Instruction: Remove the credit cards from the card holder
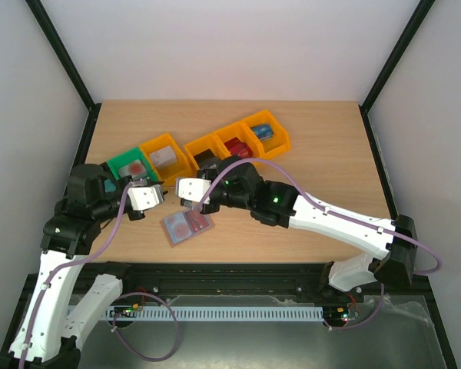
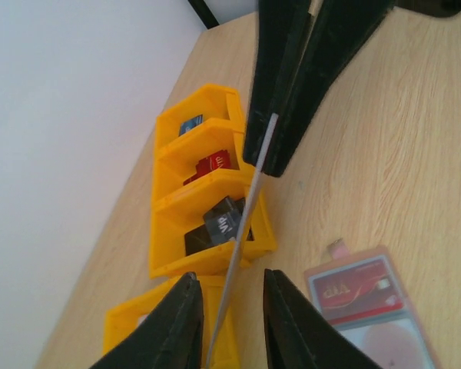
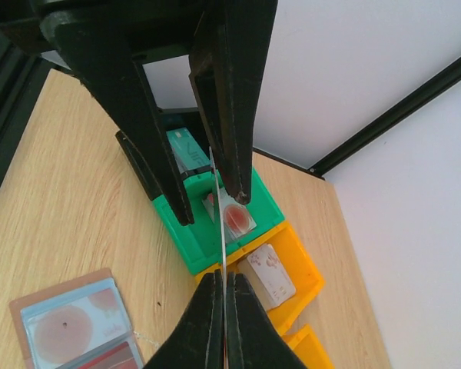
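Note:
The card holder (image 1: 187, 224) lies open on the table, tan outside and light blue inside, with cards under its clear pockets. It also shows in the left wrist view (image 2: 369, 304) and the right wrist view (image 3: 77, 323). My right gripper (image 1: 177, 188) (image 3: 223, 274) is shut on a thin card (image 3: 219, 223), seen edge-on (image 2: 246, 207) and held in the air above the table. My left gripper (image 1: 160, 190) (image 2: 229, 275) is open, with its fingers on either side of the same card's other end and a gap showing on one side.
A green bin (image 1: 127, 164) (image 3: 177, 238) holds cards at the back left. A row of orange bins (image 1: 169, 154) (image 2: 207, 177) runs to the right behind the grippers, each with cards in it. Black frame posts and white walls enclose the table.

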{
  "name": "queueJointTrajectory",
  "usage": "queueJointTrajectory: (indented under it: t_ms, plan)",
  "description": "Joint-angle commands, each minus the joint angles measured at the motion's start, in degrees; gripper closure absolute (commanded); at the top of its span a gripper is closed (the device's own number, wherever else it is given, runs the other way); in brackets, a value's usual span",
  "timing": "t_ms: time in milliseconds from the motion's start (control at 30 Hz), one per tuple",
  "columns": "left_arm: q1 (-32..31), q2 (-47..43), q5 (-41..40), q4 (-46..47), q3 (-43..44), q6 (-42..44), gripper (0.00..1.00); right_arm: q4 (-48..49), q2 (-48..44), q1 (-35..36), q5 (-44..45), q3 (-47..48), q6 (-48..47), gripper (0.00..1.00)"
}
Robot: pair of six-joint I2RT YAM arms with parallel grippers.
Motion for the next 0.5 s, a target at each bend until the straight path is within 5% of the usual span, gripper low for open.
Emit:
queueJointTrajectory:
  t_ms: [0, 100, 233, 267, 433, 467]
  plan:
    - [-0.5, -0.3, 2.6, 0.8, 1.1, -1.4, 0.81, 0.7, 0.2, 0.6, 0.8, 1.6, -0.7, 0.98]
    - [-0.5, -0.3, 3.1, 2.0, 1.1, -3.5, 0.97, 0.7, 0.0, 0.7, 0.8, 1.5, -0.8, 0.98]
    - [-0.3, -0.7, 0.0, 5.9, 0.1, -10.2, 0.98, 1.1, -0.7, 0.7, 1.6, 0.9, -0.6, 0.97]
    - [0.0, -0.6, -2.7, 7.3, -0.5, -11.6, 0.98, 2.0, -1.2, 0.6, 2.8, 0.0, -0.2, 0.87]
    - [2.6, 3.3, -22.0, 7.1, -5.1, -4.7, 0.98, 11.1, -5.7, -4.1, 5.3, -5.4, 8.6, 0.02]
    - [4.1, 4.9, -25.3, 7.3, -6.0, -2.6, 0.98, 12.5, -6.9, -6.1, 3.1, -6.3, 11.4, 0.01]
